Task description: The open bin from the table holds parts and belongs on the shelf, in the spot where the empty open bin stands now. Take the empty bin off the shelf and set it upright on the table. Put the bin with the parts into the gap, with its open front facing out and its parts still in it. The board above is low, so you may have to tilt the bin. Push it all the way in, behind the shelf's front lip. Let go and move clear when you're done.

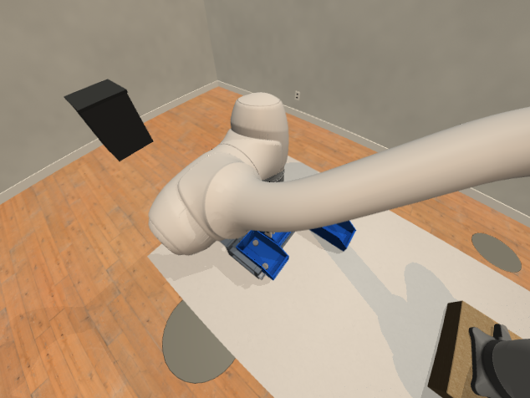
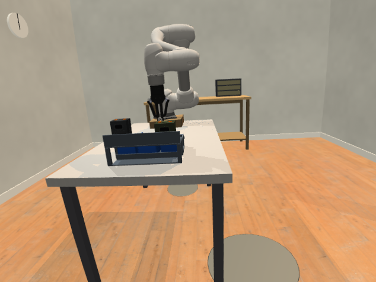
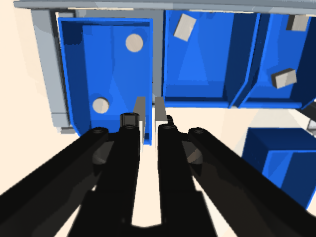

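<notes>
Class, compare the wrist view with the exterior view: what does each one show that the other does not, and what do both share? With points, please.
Only the wrist view: two round parts (image 3: 134, 43) inside the end bin (image 3: 107, 64), and blocky parts (image 3: 185, 27) in neighbouring bins.

Only the exterior view: the wall clock (image 2: 18, 25), the back bench (image 2: 224, 99) and the white table's dark legs (image 2: 217, 230).

Both: the claw (image 2: 160, 118) (image 3: 150, 110), blue bins and part of the grey shelf (image 2: 141, 139) (image 3: 47, 64).
</notes>
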`<state>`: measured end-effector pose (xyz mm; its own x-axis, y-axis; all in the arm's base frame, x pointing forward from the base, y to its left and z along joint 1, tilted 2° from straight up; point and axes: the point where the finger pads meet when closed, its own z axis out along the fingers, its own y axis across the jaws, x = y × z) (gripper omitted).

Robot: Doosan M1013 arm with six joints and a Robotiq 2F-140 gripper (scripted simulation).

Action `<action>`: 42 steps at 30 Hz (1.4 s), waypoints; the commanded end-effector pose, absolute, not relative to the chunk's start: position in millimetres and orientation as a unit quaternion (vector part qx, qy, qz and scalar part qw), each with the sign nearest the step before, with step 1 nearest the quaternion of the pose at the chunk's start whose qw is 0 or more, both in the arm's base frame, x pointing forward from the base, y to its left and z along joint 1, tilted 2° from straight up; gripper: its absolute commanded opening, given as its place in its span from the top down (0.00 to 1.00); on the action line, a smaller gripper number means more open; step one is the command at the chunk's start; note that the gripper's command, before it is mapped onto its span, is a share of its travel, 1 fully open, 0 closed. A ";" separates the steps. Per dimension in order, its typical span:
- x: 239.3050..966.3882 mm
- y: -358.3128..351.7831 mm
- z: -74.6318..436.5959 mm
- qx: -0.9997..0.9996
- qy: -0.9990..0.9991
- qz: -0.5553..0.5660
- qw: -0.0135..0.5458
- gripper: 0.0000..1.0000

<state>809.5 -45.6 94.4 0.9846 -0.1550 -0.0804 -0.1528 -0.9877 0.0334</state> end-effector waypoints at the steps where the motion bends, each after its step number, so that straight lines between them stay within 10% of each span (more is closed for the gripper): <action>1: 809.5 -45.5 98.2 0.996 -0.077 -0.041 0.013 0.85; 42: 809.6 -44.9 115.5 0.996 -0.077 -0.041 0.013 0.90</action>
<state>809.6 -44.9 115.3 0.9846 -0.1550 -0.0804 -0.1528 -0.9877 0.0334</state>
